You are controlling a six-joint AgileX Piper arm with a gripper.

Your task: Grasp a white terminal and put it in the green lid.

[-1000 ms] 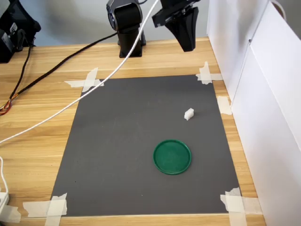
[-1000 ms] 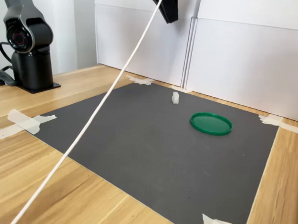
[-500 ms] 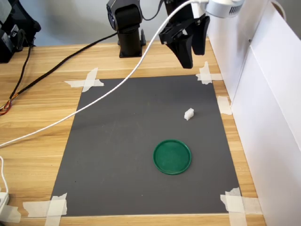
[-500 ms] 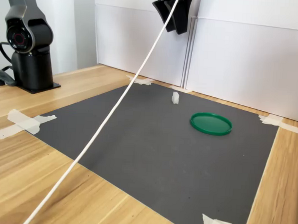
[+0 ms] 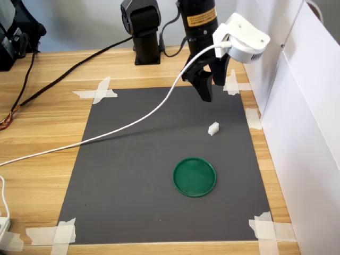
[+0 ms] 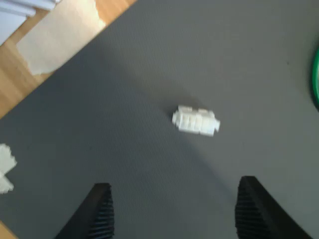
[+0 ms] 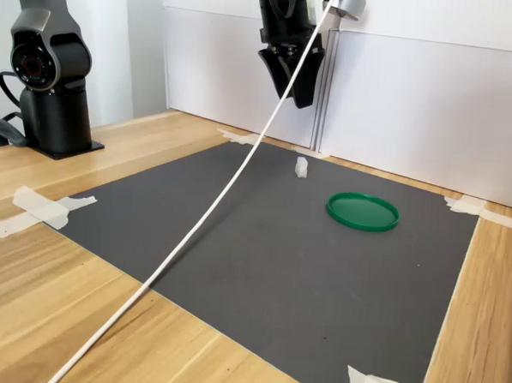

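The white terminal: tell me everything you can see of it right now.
The terminal is a tiny white plastic-looking block, ribbed on its upper face and slightly stepped at the ends. It lies alone on the dark mat, clear of the green lid. The open gripper hangs above it, not touching.

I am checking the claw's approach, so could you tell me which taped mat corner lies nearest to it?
The tape cross at the mat's corner beside the white wall, upper right in the first exterior view, is nearest the claw; the other three corners lie farther off.
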